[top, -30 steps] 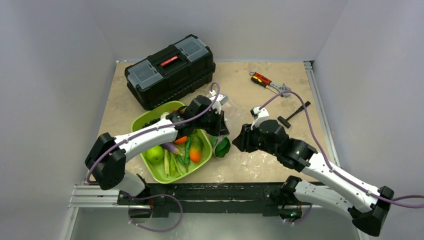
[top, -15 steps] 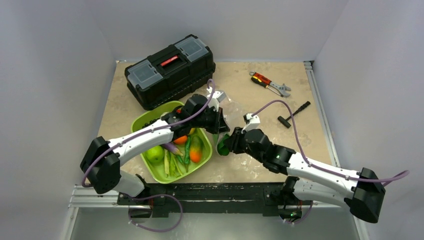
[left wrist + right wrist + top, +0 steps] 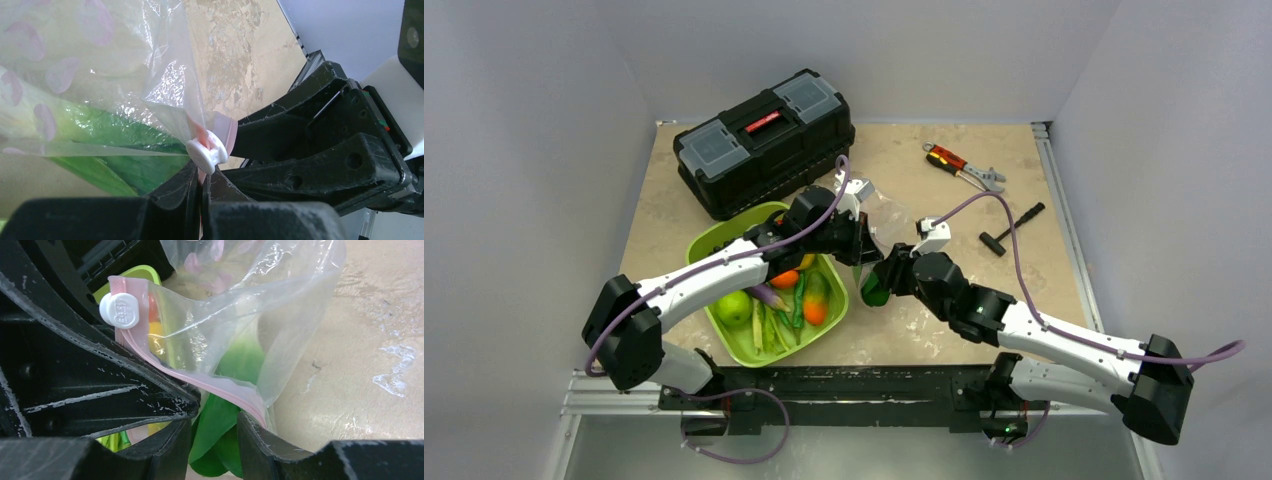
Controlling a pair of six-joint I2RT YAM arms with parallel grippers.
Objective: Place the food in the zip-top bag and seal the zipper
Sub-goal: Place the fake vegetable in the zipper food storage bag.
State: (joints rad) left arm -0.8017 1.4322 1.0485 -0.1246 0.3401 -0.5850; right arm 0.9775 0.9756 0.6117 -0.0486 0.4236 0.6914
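Note:
The zip-top bag [image 3: 890, 215] is held up beside the tray, with a green bok choy [image 3: 873, 292] sticking out of its mouth. My left gripper [image 3: 856, 247] is shut on the pink zipper [image 3: 201, 134] just below the white slider [image 3: 206, 152]. My right gripper [image 3: 882, 283] is open, its jaws on either side of the bok choy leaf [image 3: 214, 432]. The zipper strip [image 3: 200, 382] runs across its right finger, and the slider [image 3: 121, 310] shows at upper left. More food lies in the tray: a green apple [image 3: 734, 308], an orange fruit [image 3: 816, 302] and green beans [image 3: 769, 325].
The lime-green tray [image 3: 699, 245] sits to the left of the bag. A black toolbox [image 3: 764, 140] stands at the back left. A red-handled adjustable wrench and a small black hammer [image 3: 1009, 230] lie at the back right.
My right arm has swung left and forward to the bag's mouth, closing in on the bok choy leaf. My left gripper has drawn the bag's mouth slightly up and back.

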